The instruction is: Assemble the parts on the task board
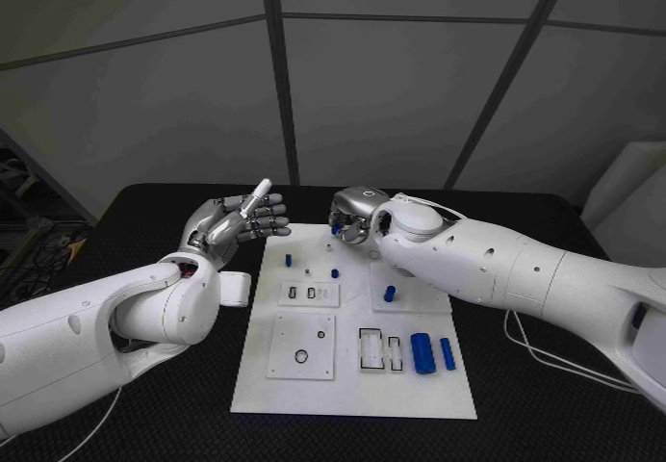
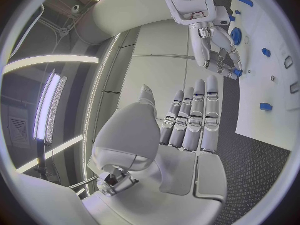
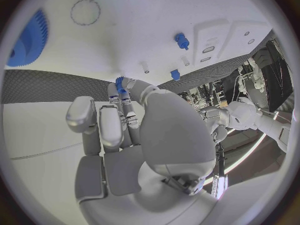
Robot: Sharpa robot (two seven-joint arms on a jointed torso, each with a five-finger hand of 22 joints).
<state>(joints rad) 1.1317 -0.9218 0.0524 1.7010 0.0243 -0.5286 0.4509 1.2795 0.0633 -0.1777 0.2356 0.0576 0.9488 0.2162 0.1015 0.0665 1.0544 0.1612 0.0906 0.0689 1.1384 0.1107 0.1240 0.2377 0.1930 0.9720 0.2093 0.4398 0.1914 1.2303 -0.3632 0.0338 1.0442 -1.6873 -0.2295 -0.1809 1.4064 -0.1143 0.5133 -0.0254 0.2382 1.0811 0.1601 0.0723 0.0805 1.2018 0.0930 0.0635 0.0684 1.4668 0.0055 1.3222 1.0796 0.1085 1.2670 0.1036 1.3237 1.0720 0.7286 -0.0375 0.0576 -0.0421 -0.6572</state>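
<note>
The white task board (image 1: 354, 385) lies in the middle of the table. My right hand (image 1: 358, 214) hangs over its far end, fingers pointing down. Thumb and a finger pinch a small blue part (image 3: 119, 82), close above the board; the same blue part (image 2: 237, 72) shows at those fingertips in the left wrist view. My left hand (image 1: 239, 219) is raised off the board's far left corner, fingers apart and holding nothing. A blue gear (image 3: 28, 37) and a blue peg (image 3: 181, 40) stand in the board near the right hand. Two blue cylinders (image 1: 422, 352) lie at the near right.
Another blue peg (image 1: 289, 259) and a blue piece (image 1: 390, 293) stand on the board. A black ring (image 1: 301, 357) lies on a raised plate at the near left. Open slots (image 1: 371, 348) sit beside the cylinders. A cable (image 1: 549, 356) runs over the black table on the right.
</note>
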